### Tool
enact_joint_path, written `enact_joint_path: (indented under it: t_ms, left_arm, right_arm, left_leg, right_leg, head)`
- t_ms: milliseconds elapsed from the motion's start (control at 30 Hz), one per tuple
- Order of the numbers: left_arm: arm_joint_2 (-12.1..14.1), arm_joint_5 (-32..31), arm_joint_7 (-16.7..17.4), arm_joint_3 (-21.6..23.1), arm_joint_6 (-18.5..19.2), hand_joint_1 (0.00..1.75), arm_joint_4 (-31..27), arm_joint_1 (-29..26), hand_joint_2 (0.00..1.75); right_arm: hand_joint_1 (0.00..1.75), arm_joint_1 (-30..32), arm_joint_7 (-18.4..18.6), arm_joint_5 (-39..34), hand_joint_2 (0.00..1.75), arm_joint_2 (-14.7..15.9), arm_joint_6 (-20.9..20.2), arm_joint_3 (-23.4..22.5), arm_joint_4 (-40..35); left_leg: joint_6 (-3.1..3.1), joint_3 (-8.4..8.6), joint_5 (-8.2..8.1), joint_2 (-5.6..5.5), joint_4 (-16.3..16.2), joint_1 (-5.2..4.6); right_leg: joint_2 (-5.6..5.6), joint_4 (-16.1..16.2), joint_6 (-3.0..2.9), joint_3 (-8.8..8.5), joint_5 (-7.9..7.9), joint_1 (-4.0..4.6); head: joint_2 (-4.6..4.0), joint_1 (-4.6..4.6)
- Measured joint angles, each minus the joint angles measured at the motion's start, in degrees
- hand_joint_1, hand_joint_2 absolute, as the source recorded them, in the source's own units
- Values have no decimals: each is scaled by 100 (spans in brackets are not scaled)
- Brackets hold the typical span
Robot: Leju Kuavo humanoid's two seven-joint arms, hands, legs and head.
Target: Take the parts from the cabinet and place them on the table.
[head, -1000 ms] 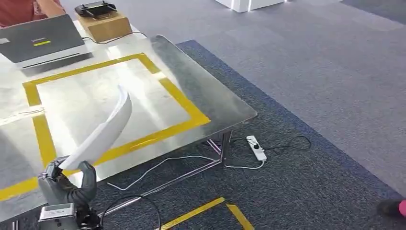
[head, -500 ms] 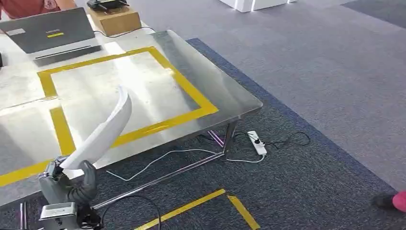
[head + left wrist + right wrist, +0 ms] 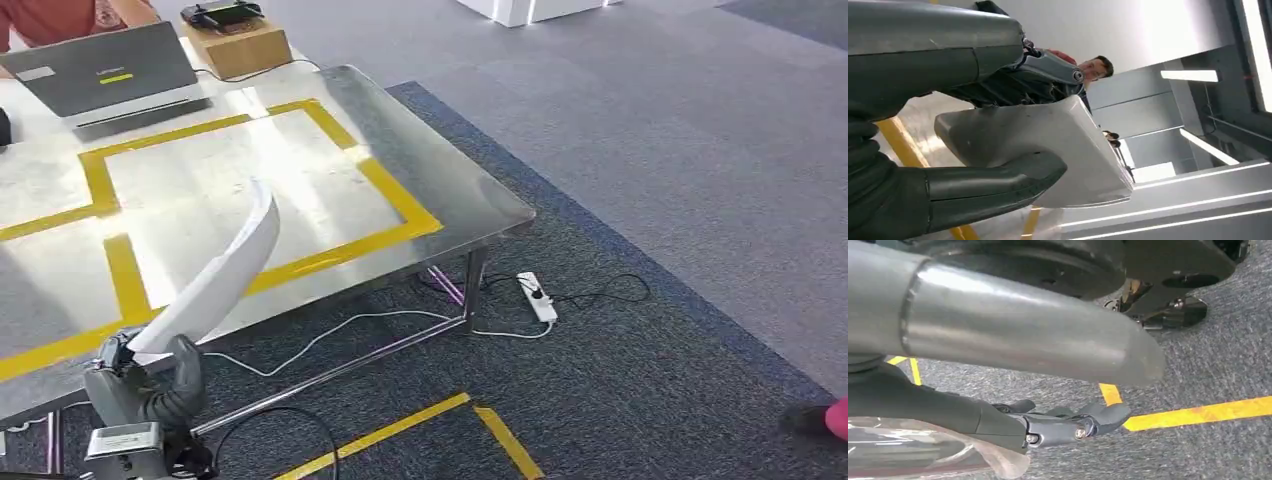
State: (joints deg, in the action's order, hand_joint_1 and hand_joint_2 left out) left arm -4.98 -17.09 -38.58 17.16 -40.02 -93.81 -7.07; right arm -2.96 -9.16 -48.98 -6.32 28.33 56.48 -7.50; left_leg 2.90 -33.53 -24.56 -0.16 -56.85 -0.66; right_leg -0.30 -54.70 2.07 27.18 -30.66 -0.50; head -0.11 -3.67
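My left hand (image 3: 145,385) is low at the left of the head view, just off the near edge of the steel table (image 3: 470,200). It grips the lower end of a long, curved white part (image 3: 220,275), which rises and leans out over the table's yellow-taped rectangle. In the left wrist view the thumb and fingers (image 3: 973,192) clamp the white part (image 3: 1068,145) from both sides. My right hand (image 3: 1058,425) hangs over the carpet with its dark fingers stretched out. A clear plastic-wrapped thing (image 3: 923,450) lies against it; whether the hand holds it is unclear.
A laptop (image 3: 100,65) and a cardboard box (image 3: 240,45) with a controller on it stand at the table's far end, with a person (image 3: 50,15) behind them. A power strip (image 3: 537,298) and cables lie under the table corner. Yellow tape (image 3: 400,435) marks the carpet. A shoe (image 3: 820,420) is at far right.
The whole picture has shifted, so the camera moved; more of the table's left side now shows. The white part stays in my left hand in the same pose.
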Motion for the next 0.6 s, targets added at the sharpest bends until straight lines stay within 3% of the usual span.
enact_joint_path:
  t_ms: [133, 167, 200, 267, 300, 333, 367, 400, 433, 467, 500, 533, 600]
  left_arm:
    - [0, -4, 2, 0, 0, 175, 0, 1, 175]
    - [0, -15, 2, 0, -2, 175, 0, 1, 175]
    - [-2, -31, 2, 0, -2, 175, 0, 10, 175]
    - [-2, -39, 4, 0, -4, 175, 0, 4, 175]
    - [0, -41, 4, -2, -4, 175, 0, 2, 175]
    - [0, -42, 9, -2, -4, 175, 6, -2, 175]
    - [0, -46, 9, 0, -2, 175, 13, -4, 175]
    - [0, -48, 11, -2, -4, 175, 18, -2, 175]
    - [0, -50, 11, -2, -4, 175, 20, -2, 175]
    - [0, -55, 11, -2, -4, 175, 20, 0, 175]
    - [0, -55, 11, -2, -4, 175, 20, 2, 175]
    - [-2, -55, 13, 0, -4, 175, 20, 11, 175]
    - [-2, -57, 13, 0, -4, 175, 20, -5, 175]
  right_arm:
    - [0, -3, -15, -9, 0, 0, 0, 0, 0]
    - [0, -6, -37, -7, 0, 0, 2, 0, 0]
    - [0, -8, -46, -7, 0, 0, 2, 0, 0]
    - [0, -8, -44, -4, 0, 0, 0, 0, 0]
    - [0, -4, -44, -4, 0, 0, 0, 0, 0]
    - [0, 0, -44, 2, 0, 0, 2, 0, 0]
    - [0, 4, -35, 11, 0, 0, 4, 2, 0]
    - [0, 4, -28, 13, 0, 0, 9, 2, 0]
    - [0, 5, -28, 15, 0, 0, 11, 4, 0]
    - [0, 3, -28, 17, 0, 0, 13, 7, 0]
    - [0, -1, -28, 20, 0, 0, 15, 11, 0]
    - [0, 0, -31, 20, 0, 0, 22, 13, 0]
    - [0, 7, -28, 22, 0, 0, 22, 22, 2]
  left_leg:
    - [-11, -41, -18, -2, -35, -15]
    - [-34, 7, 44, 9, 121, 52]
    - [-19, 10, 48, 8, 134, 57]
    - [-16, -18, 48, 6, 131, 56]
    - [-16, -30, 48, -5, 127, 55]
    - [-17, -37, 48, -28, 122, 56]
    - [-21, -37, 50, -63, 115, 59]
    - [-31, -42, 48, -108, 102, 65]
    - [-55, -51, 44, -168, 70, 74]
    - [-88, -71, 32, -223, 24, 85]
    - [-134, -114, 21, -270, -36, 73]
    - [-172, -175, 8, -328, -123, 58]
    - [-253, -208, 57, -429, -92, 89]
  right_leg:
    - [0, 2, 12, -24, -2, -11]
    - [13, -20, 61, -4, -75, -11]
    - [17, -228, 88, 101, -229, -7]
    - [20, -1151, 136, 579, -665, -28]
    - [20, -1594, 155, 812, -814, -28]
    - [19, -1846, 175, 964, -834, -30]
    - [19, -1788, 190, 955, -700, -42]
    - [23, -1484, 199, 828, -463, -61]
    - [48, -1006, 213, 605, -185, -81]
    - [162, -525, 222, 371, 47, -105]
    - [440, -251, 214, 255, 28, -133]
    - [478, -156, 143, 236, -8, -133]
    - [365, -229, 54, 248, -12, -86]
  head:
    - [0, -4]
    - [0, -7]
    - [0, -33]
    - [0, -64]
    - [0, -61]
    - [0, -66]
    - [0, -63]
    - [0, -66]
    - [0, -63]
    - [0, -66]
    - [0, -72]
    - [0, -53]
    - [0, -68]
